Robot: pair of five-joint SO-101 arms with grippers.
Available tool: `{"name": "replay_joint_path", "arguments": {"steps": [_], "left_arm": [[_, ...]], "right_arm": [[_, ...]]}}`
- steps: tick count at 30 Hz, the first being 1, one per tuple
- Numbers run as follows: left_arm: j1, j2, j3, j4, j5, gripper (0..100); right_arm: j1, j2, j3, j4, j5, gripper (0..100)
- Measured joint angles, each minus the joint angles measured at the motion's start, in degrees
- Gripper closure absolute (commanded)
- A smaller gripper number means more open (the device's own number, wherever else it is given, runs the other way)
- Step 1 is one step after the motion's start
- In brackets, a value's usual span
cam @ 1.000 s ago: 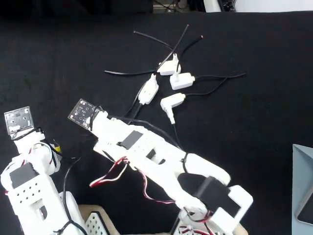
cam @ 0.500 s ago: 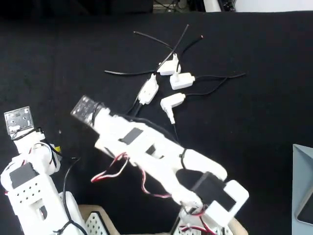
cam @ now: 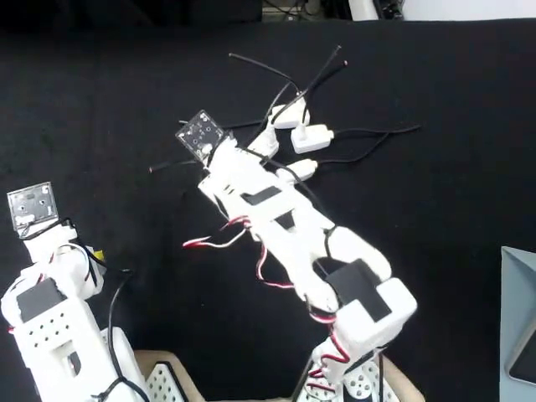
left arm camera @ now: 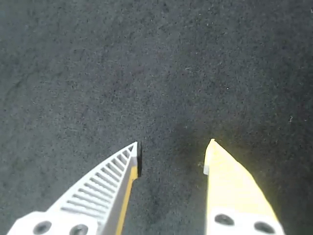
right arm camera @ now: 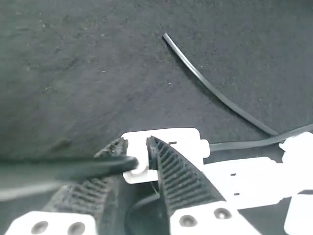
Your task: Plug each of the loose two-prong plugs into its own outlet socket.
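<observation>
The plugs [cam: 311, 138] lie in a loose cluster on the far middle of the black table [cam: 435, 234]. Their white bodies sit close together and their black cables [cam: 373, 134] fan outward. The right arm [cam: 276, 218] stretches diagonally from the near edge to the left side of the cluster, its wrist over the nearest plugs and hiding part of them.

In the right wrist view, the right claw [right arm camera: 136, 146] sits at the end of one white plug [right arm camera: 171, 143], with a sliver of white showing at its tip (whether it pinches that plug or only hangs over it, I cannot tell). A blurred cable [right arm camera: 58, 169] crosses in front of the claw. Just beside that plug lies a longer plug [right arm camera: 244, 181], and a thin cable [right arm camera: 210, 88] runs loose across the table farther off.

The left arm [cam: 50, 310] stands at the near left corner, well apart from the cluster. The left claw [left arm camera: 171, 152] is spread, pointing down at bare black table. A grey object [cam: 519, 318] sits at the table's right edge.
</observation>
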Motion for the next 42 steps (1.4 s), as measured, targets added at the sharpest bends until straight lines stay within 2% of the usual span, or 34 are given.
{"name": "replay_joint_path", "arguments": {"steps": [5,17,21,24,27,29,32,37,42], "left_arm": [[0.00,0.00,0.00,0.00,0.00,78],[0.00,0.00,0.00,0.00,0.00,78],[0.00,0.00,0.00,0.00,0.00,78],[0.00,0.00,0.00,0.00,0.00,78],[1.93,0.00,0.00,0.00,0.00,78],[3.78,0.00,0.00,-0.35,0.09,83],[5.54,-1.67,0.00,-2.46,2.64,98],[8.35,-8.44,0.09,-3.69,5.27,97],[14.33,-20.48,4.84,-3.96,7.30,97]], "right_arm": [[0.00,0.26,-0.97,2.90,0.00,73.4],[-6.15,-15.47,-0.97,16.70,-0.09,72.6],[-7.56,-22.77,-0.97,24.88,-0.09,72.7],[-8.26,-28.31,-0.97,32.97,-0.09,77.3],[-8.35,-33.67,-0.97,41.93,-2.90,88.9],[-8.26,-36.84,-0.97,45.63,-6.77,98.2],[-6.07,-41.05,0.79,47.74,-13.27,96.7],[0.53,-47.74,9.05,48.09,-20.66,98.6],[5.63,-59.69,19.16,45.36,-22.07,98.6]]}}
